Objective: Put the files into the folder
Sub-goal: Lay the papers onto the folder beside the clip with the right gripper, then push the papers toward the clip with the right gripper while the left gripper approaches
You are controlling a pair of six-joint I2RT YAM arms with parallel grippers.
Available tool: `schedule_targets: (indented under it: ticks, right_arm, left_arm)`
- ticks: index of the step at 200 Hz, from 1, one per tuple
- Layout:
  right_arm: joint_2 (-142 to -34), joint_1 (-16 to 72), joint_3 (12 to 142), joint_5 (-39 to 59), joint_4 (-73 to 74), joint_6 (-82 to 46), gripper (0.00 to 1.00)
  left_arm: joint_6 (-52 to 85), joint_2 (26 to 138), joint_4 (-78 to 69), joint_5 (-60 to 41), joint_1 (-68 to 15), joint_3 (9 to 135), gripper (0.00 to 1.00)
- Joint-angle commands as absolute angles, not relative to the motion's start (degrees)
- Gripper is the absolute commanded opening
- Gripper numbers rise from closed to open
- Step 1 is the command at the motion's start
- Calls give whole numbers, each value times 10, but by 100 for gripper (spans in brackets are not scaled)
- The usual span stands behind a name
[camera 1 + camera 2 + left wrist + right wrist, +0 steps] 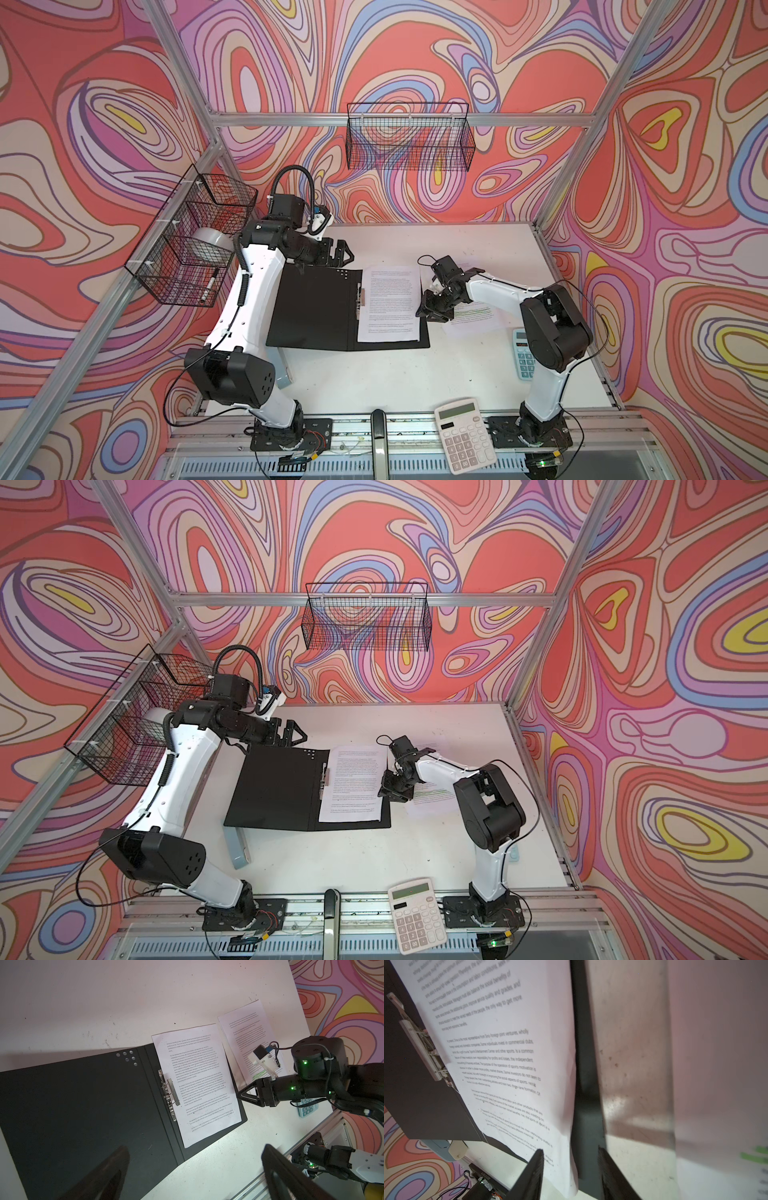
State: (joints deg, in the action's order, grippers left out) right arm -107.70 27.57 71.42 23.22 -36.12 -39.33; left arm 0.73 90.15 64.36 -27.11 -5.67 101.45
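The folder (311, 307) (274, 787) lies open mid-table, black inside up, with a metal clip (170, 1095) at its spine. One printed sheet of the files (390, 303) (201, 1084) lies flat on its right half. My right gripper (423, 308) (571, 1151) is low at that sheet's right edge. Its jaws stand apart, the slightly curled paper edge (572, 1105) lies between them, and neither finger presses on it. More files (478, 316) (249, 1028), one with green highlighted lines, lie on the table under the right arm. My left gripper (343, 255) (195, 1150) hangs wide open and empty over the folder near its spine.
A white calculator (465, 436) lies at the front edge and a pale blue one (524, 353) beside the right arm. A grey object (284, 370) lies in front of the folder by the left arm. Wire baskets hang on the back wall (409, 137) and left wall (195, 237).
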Motion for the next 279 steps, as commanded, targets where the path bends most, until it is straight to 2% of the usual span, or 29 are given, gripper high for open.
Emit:
schedule_targets:
  ticks: [1,19,48,84,140,179,216,250,279]
  right_arm:
    - [-1061,280,744,192,-416,-363,44]
    - [-1060,281,754,196,-422,-360,41]
    - [-1046,298,754,205,-419,-366,23]
    - [-1042,330,735,226,-403,-381,12]
    - [-1073,335,707,229,-365,-388,11]
    - [-1108,334,731,224,-370,-370,18]
    - [-1149,334,767,225,-381,-349,20]
    - [-1114,334,772,227,-373,-344,25]
    - [-1072,331,778,181,-402,-327,31]
  left_arm:
    - [11,897,645,-282,-56,1011,100]
    - [9,897,646,-283,-56,1012,100]
    - [-1,894,642,-285,-56,1005,100]
    - [-12,902,648,-287,-56,1003,100]
    - [-17,914,657,-297,-56,1005,100]
    - [-28,916,642,-313,-57,987,100]
    - [-38,931,628,-317,-74,967,100]
    - [-47,941,617,-294,-105,961,100]
    - [-48,952,584,-275,-149,936,100]
